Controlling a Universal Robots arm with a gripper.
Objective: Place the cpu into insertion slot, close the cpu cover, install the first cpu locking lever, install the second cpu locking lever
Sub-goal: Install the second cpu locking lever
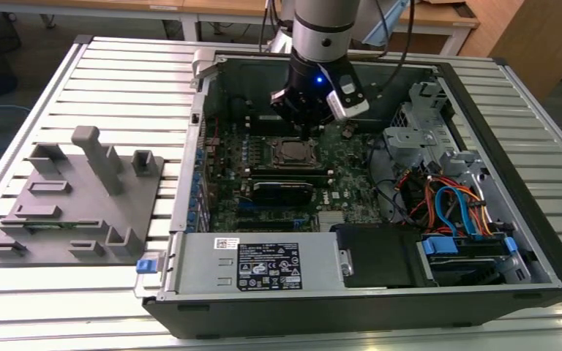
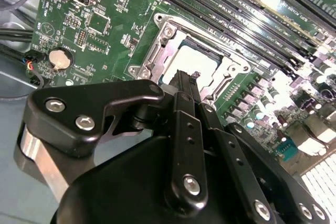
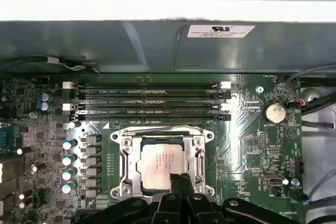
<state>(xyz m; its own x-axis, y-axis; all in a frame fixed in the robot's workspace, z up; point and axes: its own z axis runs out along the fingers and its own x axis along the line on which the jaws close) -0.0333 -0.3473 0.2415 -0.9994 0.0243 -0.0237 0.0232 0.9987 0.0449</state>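
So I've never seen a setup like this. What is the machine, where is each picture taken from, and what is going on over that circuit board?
The machine is a robot arm with a black gripper at its tip, reaching down into an open black computer case lying on a slatted metal table. The exterior view comes from a camera off the arm; both wrist views come from cameras riding near the gripper. Below the fingers sits the cpu, a small square chip with a silvery top, resting in the insertion slot on the green circuit board. The cpu cover, a thin silver frame, lies down around the chip. The fingers are together just above it, holding nothing. A grey plastic parts tray lies beside the case.
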